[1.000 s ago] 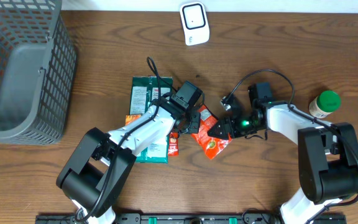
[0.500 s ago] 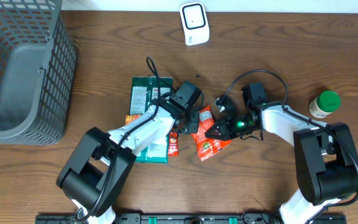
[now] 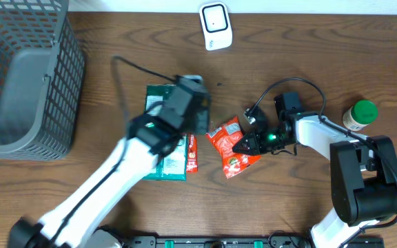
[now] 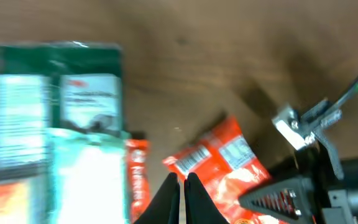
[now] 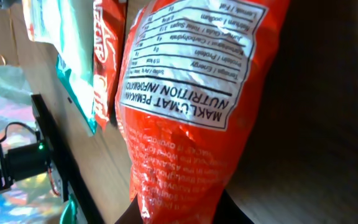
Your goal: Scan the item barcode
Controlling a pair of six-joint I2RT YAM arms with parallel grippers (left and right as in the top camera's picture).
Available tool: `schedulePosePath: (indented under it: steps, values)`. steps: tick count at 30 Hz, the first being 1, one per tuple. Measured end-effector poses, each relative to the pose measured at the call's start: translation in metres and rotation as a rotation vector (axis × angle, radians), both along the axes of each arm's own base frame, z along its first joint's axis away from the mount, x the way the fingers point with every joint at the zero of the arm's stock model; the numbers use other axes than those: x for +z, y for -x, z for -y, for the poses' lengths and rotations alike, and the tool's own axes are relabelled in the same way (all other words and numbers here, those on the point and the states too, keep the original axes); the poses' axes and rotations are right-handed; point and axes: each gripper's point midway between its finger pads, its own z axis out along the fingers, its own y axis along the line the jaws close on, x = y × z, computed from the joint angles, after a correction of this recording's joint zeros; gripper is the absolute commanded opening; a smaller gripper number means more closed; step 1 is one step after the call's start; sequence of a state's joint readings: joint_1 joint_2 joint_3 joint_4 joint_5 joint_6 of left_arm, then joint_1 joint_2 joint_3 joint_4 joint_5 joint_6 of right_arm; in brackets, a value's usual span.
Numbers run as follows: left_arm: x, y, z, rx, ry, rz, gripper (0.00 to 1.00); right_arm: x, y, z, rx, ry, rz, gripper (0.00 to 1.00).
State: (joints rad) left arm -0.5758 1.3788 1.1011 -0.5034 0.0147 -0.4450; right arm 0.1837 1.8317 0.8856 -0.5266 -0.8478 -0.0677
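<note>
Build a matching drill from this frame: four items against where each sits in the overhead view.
Items:
1. red packet
2. green-capped bottle
3. grey basket
4. white scanner

Places:
A. far left
B. top edge, centre
C. middle, pinched by the right hand
D. far right, standing on its own

Pairs: 1-C, 2-D, 3-A, 4-B
</note>
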Motion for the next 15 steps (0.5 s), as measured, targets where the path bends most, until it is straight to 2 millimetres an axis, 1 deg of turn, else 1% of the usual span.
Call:
schedulePosePath:
  steps: [1, 2, 5, 8, 10, 11, 12, 13, 15]
  values:
    - [0.007, -0.002, -0.011, 0.028, 0.004, 0.013, 0.08, 0.001, 0.001, 0.000, 0.001, 0.003, -0.009, 0.01]
    - [0.015, -0.004, -0.027, 0.069, 0.004, 0.025, 0.08, 0.002, 0.001, 0.001, 0.002, 0.007, -0.018, 0.01]
    - [0.027, -0.008, -0.070, 0.181, -0.003, 0.035, 0.08, 0.009, 0.002, 0.002, 0.016, 0.024, -0.042, 0.01]
    - [0.026, -0.010, -0.110, 0.293, -0.026, 0.015, 0.08, 0.019, -0.003, 0.005, 0.028, 0.062, -0.052, 0.01]
    - [0.021, -0.010, -0.127, 0.339, -0.042, -0.008, 0.08, 0.025, -0.005, 0.009, 0.038, 0.093, -0.057, 0.01]
    - [0.018, -0.012, -0.137, 0.365, -0.051, -0.018, 0.11, 0.028, -0.007, 0.010, 0.043, 0.104, -0.052, 0.01]
    - [0.016, -0.013, -0.143, 0.379, -0.058, -0.024, 0.15, 0.033, -0.010, 0.012, 0.048, 0.126, -0.051, 0.01]
    - [0.014, -0.014, -0.149, 0.391, -0.065, -0.031, 0.26, 0.038, -0.012, 0.014, 0.051, 0.141, -0.048, 0.01]
    - [0.010, -0.015, -0.155, 0.400, -0.078, -0.039, 0.52, 0.048, -0.015, 0.017, 0.056, 0.169, -0.041, 0.01]
